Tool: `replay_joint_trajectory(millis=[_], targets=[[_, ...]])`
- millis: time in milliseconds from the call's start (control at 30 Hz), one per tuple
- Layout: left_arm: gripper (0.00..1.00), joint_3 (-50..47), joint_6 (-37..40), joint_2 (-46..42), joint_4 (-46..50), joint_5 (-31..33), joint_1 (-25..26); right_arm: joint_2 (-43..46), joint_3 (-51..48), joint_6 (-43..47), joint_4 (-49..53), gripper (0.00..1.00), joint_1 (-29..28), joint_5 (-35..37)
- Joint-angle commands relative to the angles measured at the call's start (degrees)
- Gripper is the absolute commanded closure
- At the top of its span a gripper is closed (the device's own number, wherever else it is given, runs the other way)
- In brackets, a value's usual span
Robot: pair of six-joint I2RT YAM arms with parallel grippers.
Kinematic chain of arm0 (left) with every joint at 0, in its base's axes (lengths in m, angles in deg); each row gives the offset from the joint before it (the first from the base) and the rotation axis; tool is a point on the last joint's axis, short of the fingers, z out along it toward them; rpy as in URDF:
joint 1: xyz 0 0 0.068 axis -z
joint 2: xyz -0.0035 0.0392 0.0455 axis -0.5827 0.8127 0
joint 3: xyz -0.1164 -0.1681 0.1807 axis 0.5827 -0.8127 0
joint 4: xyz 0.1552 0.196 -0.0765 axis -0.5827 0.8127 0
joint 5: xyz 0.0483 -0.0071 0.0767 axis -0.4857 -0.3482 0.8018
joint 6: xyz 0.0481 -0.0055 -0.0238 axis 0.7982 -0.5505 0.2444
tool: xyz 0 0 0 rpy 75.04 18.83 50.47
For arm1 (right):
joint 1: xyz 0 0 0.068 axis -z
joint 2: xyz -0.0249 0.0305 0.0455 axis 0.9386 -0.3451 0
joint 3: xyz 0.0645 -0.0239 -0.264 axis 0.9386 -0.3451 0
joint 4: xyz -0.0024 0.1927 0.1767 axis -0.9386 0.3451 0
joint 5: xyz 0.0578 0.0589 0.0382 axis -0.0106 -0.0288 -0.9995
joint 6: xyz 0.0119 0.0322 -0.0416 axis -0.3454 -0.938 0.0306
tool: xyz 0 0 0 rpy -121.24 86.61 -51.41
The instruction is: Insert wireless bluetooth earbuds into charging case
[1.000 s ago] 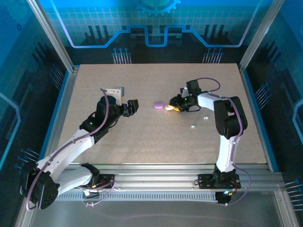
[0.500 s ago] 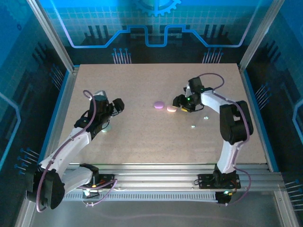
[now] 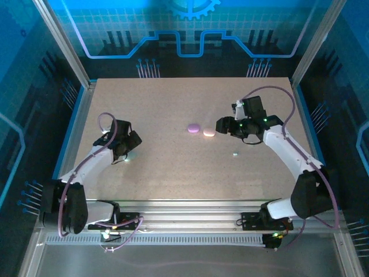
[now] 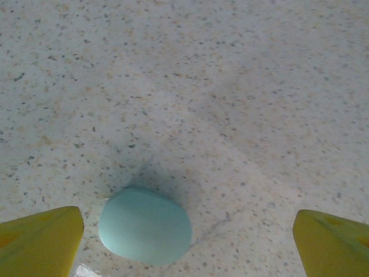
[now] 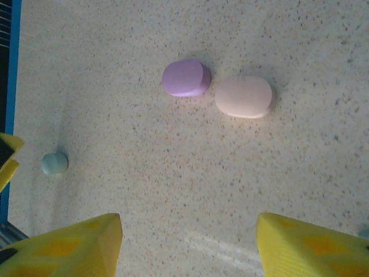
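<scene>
The left gripper (image 4: 188,219) stands wide open, the teal charging case (image 4: 144,226) lying untouched below its fingers, and the right gripper (image 5: 189,226), wide and empty, hangs right of the purple case (image 5: 185,77) and pink case (image 5: 243,96).

Left case (image 5: 185,78) just beside right case (image 5: 243,96)

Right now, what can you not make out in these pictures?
- Top external: pale speck near the pink case, too small to call an earbud.
- Right wrist: bluish bit cut off by the right edge.
- Left wrist: teal case, its inside hidden by its own shell.
</scene>
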Motion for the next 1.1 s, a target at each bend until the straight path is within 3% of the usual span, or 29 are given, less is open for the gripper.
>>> replay_joint_trajectory(millis=[0, 400, 633, 1067], targets=[[0.05, 1.2, 3.49, 3.04, -0.64, -5.42, -3.09, 3.86, -1.7, -0.46, 2.66, 0.36, -0.62, 0.47], [0.05, 6.72, 10.57, 12.14, 7.11, -6.14, -3.38, 4.53, -4.11, -1.68, 2.18, 0.35, -0.61, -1.52], [0.14, 9.0, 13.47, 15.64, 10.21, -4.94, -2.62, 3.77, -3.81, -1.77, 2.44, 0.35, -0.72, -2.39], [0.23, 9.64, 15.95, 19.53, 11.42, -5.13, -0.75, 2.36, -3.18, -0.98, 3.86, 0.35, -0.79, -2.96]])
